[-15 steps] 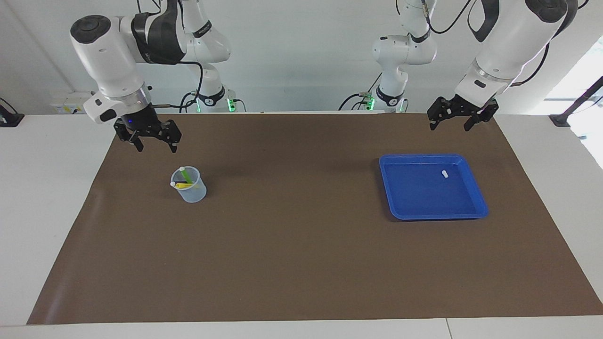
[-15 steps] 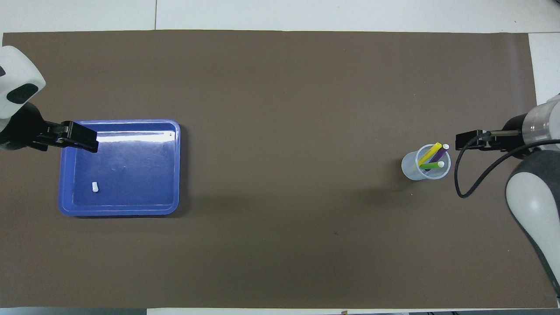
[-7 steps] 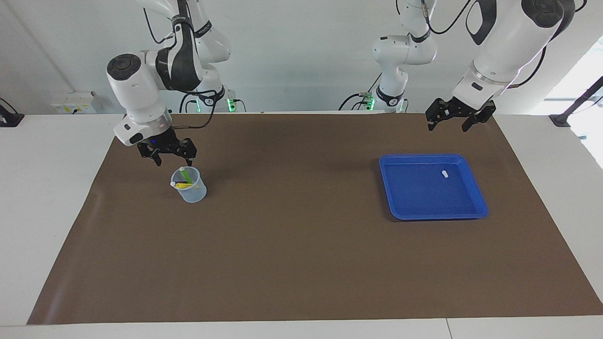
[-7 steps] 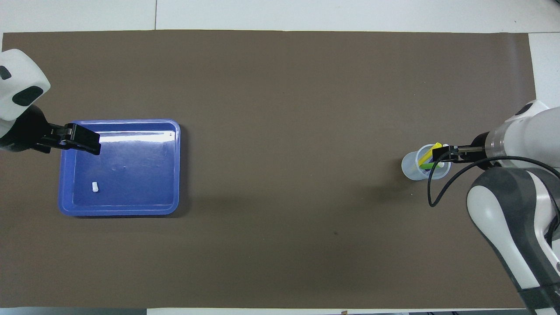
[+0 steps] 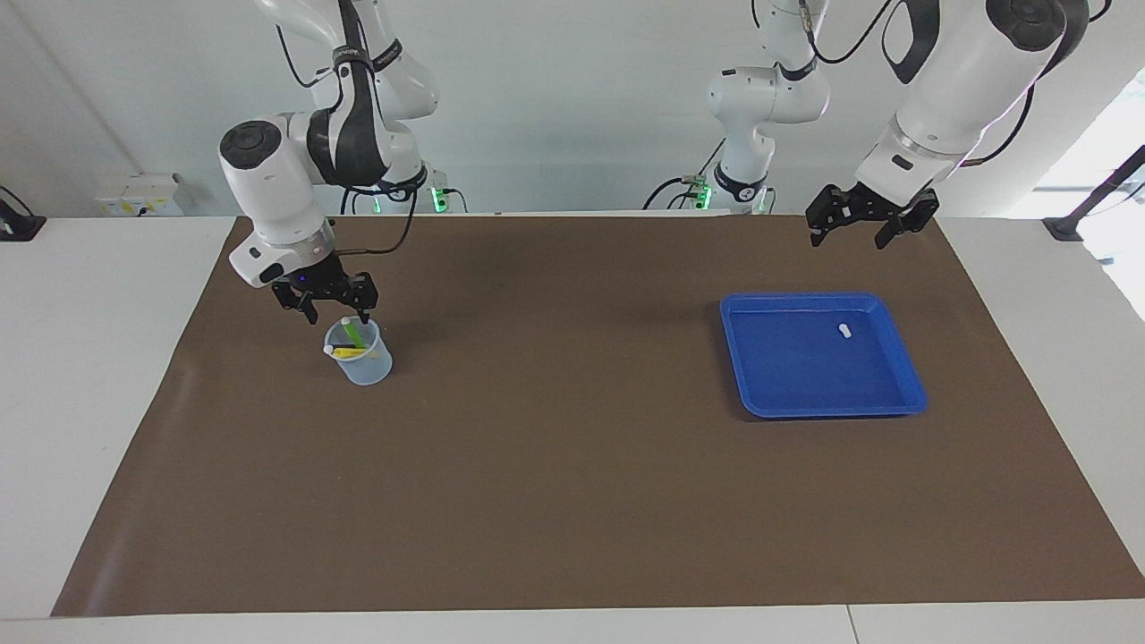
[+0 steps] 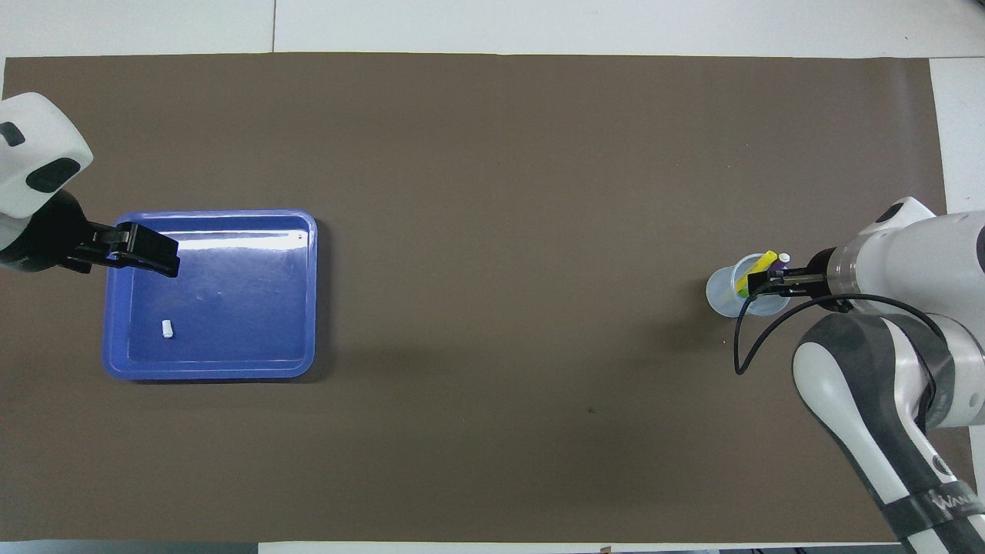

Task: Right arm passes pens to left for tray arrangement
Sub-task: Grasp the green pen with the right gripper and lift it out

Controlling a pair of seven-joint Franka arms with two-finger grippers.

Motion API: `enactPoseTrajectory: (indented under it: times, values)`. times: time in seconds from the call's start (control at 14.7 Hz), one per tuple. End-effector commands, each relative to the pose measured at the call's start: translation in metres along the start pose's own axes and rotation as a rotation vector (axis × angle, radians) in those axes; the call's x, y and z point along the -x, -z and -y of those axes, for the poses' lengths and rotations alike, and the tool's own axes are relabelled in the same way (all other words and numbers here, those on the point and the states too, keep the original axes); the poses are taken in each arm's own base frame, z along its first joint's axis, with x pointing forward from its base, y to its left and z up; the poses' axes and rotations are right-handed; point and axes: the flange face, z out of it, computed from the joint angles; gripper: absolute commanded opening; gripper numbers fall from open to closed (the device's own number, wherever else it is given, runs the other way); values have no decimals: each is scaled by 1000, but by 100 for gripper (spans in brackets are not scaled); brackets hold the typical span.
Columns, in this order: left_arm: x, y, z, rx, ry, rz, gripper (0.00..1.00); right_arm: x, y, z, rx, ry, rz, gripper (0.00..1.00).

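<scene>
Three pens stand in a small translucent cup [image 5: 360, 358] toward the right arm's end of the table: a green pen [image 5: 355, 334], a yellow pen [image 5: 354, 352] [image 6: 755, 269] and a purple pen [image 6: 779, 264]. My right gripper [image 5: 337, 317] [image 6: 759, 288] is low over the cup, open, its fingers either side of the green pen's whitish top. The bright blue tray [image 5: 805, 371] [image 6: 231, 308] lies toward the left arm's end. My left gripper [image 5: 848, 240] [image 6: 165, 261] waits open, raised over the tray's edge at the left arm's end.
A tiny white pellet [image 5: 844, 329] [image 6: 167, 329] lies in the tray. A brown mat [image 5: 572, 465] covers the table, and a black cable [image 6: 742, 338] loops from the right wrist beside the cup.
My right gripper has come down from beside the cup to just over it, and its fingers have narrowed around the green pen's top. The left gripper has barely shifted.
</scene>
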Motion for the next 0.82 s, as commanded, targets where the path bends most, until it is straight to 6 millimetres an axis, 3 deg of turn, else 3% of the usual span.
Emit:
enactPoseTrajectory:
  times: [0.0,0.34,0.41,0.48,0.54,0.75]
  values:
    - [8,-1,0,5,-13,-1,100,4,-3,0,-14,17,-14,61]
    - [8,-2,-1,5,-12,2,100,5,-11,5,-14,23,-7,60]
    - [8,-2,-1,7,-13,2,100,4,-10,6,-14,26,-8,51]
    - [8,-2,-1,7,-8,2,100,4,-10,7,-14,29,-8,31]
    - [8,-3,-1,7,-6,4,100,4,-10,6,-13,26,-8,2]
    - [8,-2,0,7,-3,2,100,2,-7,6,-13,26,-10,0]
